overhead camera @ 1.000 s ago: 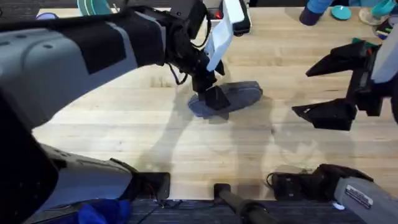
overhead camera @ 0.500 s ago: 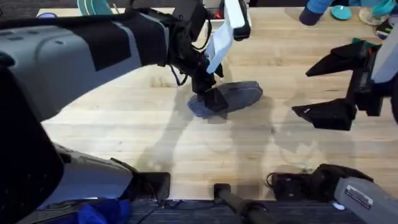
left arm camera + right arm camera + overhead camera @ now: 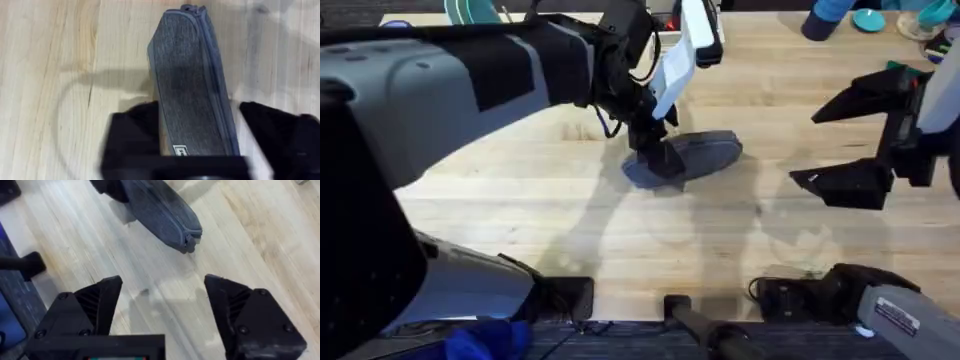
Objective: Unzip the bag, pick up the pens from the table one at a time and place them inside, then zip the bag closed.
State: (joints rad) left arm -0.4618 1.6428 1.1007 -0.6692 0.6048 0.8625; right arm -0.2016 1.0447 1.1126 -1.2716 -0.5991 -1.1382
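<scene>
The grey-blue bag [image 3: 705, 153] lies on the table [image 3: 520, 200] near its middle, its zipper closed along one long side. My left gripper [image 3: 658, 160] is down over the bag's left end. In the left wrist view its fingers [image 3: 135, 130] straddle the bag [image 3: 190, 90], one against the fabric and the other a small gap away, so it is open. My right gripper [image 3: 825, 140] hovers wide open to the right of the bag, holding nothing. From the right wrist the bag [image 3: 157, 210] and its zipper pull [image 3: 190, 240] lie beyond that gripper [image 3: 162, 282]. The pens are out of view.
Teal and blue items [image 3: 868, 20] sit at the table's back right corner, and a teal dish [image 3: 470, 10] at the back left. Bare wood stretches between the bag and the front edge, where black mounts [image 3: 790, 295] stand.
The left arm's upper part has shifted slightly. The bag and both grippers stay where they were.
</scene>
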